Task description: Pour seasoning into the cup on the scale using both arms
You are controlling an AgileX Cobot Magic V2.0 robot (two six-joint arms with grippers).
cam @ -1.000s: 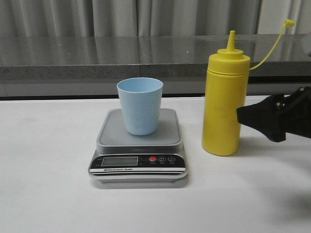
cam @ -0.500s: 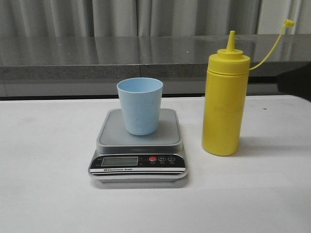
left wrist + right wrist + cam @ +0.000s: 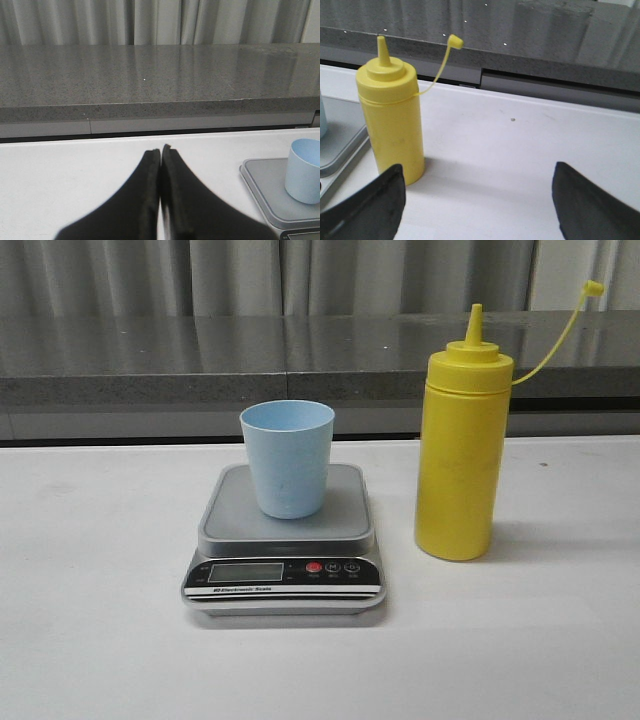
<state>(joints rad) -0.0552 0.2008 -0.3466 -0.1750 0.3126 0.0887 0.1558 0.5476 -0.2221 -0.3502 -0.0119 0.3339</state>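
Observation:
The yellow seasoning bottle (image 3: 463, 450) stands upright on the white table, right of the scale, its tethered cap (image 3: 594, 286) hanging off to the right. The pale blue cup (image 3: 288, 458) stands upright on the grey platform of the scale (image 3: 285, 540). No arm shows in the front view. In the left wrist view my left gripper (image 3: 161, 150) is shut and empty, with the cup (image 3: 304, 170) and the scale (image 3: 265, 185) off to one side. In the right wrist view my right gripper (image 3: 477, 172) is open wide and empty.
A grey stone counter (image 3: 250, 355) with a curtain behind it runs along the back of the white table (image 3: 90, 640). The scale's black front panel has an LCD screen (image 3: 245, 571) and a red button (image 3: 314, 567).
My right gripper, which was beside the bottle at the right edge of the front view, has drawn back out of that view. The bottle, cup and scale have not moved.

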